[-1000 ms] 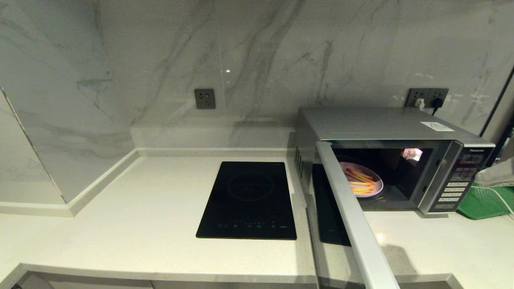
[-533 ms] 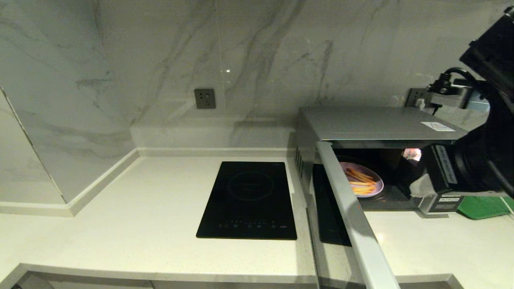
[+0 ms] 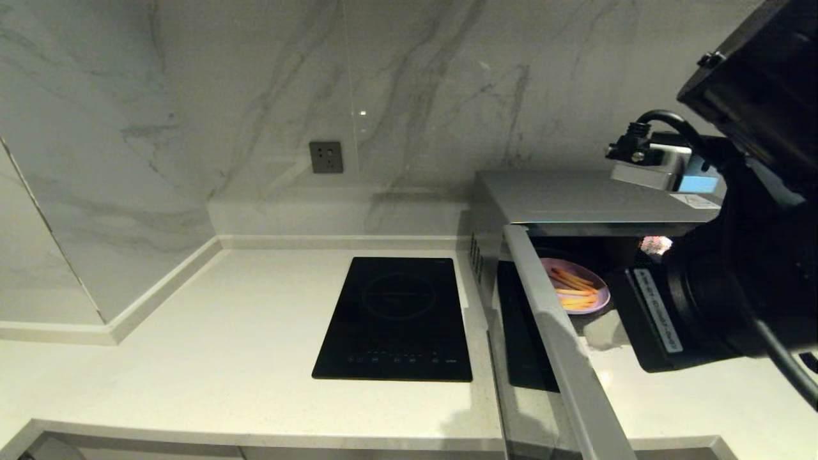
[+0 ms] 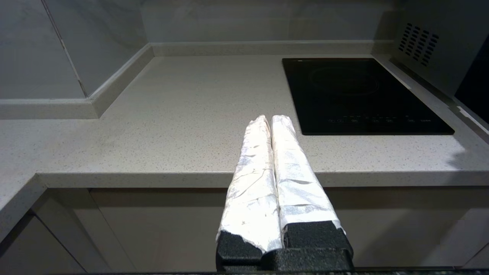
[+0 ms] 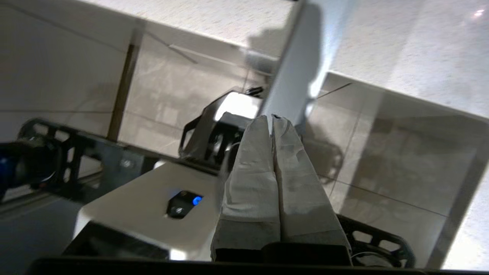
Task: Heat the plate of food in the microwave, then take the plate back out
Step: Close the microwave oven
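Observation:
The silver microwave point(image 3: 575, 198) stands at the right of the counter with its door point(image 3: 562, 364) swung wide open toward me. Inside, on the left of the cavity, lies the lavender plate of food point(image 3: 578, 291) with yellow-orange sticks on it. My right arm reaches in from the right and hides the button panel. The right gripper point(image 3: 599, 333) is shut and empty, low before the opening, just right of the door and near the plate. In the right wrist view the shut gripper point(image 5: 272, 118) points at the door's pale edge point(image 5: 294, 76). My left gripper point(image 4: 270, 119) is shut and parked before the counter's front edge.
A flat black induction hob point(image 3: 396, 319) is set into the counter left of the microwave, also in the left wrist view as hob point(image 4: 359, 95). A wall socket point(image 3: 326, 157) sits on the marble backsplash. The open door juts past the counter edge point(image 3: 255, 437).
My right arm has come into view from the right and swung left and down across the microwave's front, now covering the panel and the green tray. Plate and door have not moved.

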Available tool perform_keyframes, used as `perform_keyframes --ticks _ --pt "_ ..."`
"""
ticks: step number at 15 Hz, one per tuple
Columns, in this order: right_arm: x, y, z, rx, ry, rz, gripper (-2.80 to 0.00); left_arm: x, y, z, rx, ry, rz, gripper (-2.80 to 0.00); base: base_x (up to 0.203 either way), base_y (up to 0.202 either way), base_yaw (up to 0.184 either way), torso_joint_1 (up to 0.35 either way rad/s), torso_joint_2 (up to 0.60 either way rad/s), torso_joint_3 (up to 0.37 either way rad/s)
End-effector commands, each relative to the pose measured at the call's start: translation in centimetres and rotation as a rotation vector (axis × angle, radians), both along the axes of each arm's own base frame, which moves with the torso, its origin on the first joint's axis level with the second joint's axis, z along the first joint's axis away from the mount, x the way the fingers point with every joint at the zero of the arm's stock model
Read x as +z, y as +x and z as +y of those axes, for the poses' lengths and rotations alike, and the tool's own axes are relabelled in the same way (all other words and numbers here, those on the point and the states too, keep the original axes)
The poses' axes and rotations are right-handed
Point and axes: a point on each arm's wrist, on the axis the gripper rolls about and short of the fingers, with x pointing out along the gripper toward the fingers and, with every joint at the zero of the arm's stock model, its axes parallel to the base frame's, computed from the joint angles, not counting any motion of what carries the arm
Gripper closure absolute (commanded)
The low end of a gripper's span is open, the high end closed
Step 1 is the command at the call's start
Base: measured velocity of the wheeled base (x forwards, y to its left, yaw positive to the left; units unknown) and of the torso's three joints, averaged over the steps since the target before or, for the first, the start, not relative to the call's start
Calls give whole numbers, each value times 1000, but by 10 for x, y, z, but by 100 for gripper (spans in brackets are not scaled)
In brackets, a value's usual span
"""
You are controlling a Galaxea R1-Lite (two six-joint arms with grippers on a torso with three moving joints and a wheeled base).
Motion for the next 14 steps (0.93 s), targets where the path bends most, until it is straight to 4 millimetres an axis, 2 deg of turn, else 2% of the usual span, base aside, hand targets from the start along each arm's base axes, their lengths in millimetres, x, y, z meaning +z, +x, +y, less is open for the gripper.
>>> perform_keyframes --ticks 1,5,8,12,14 --pt "-2 -13 11 60 -6 12 0 0 0 0 0 0 0 0 0 0 0 0 0 0" --pt "-16 -20 22 121 -24 85 0 0 0 0 0 0 0 0 0 0 0 0 0 0" --pt "-35 -23 24 99 -61 145 0 0 0 0 1 -1 0 0 0 0 0 0 0 0" --pt "-67 -25 21 63 -95 183 0 0 0 0 0 0 0 0 0 0 0 0 0 0" --pt "-72 -28 14 53 -93 186 0 0 0 0 0 0 0 0 0 0 0 0 0 0"
